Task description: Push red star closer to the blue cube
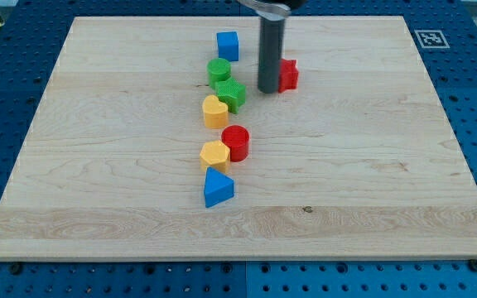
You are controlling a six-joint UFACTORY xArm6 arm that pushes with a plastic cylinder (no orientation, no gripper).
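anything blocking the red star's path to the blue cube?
My gripper is on the straight line. The red star sits right of the blue cube, with my gripper between them. My tip is against the star's left side, the side facing the cube. The green cylinder lies below that line.

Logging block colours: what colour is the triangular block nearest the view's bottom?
Blue: the triangular block, seen in the camera view.
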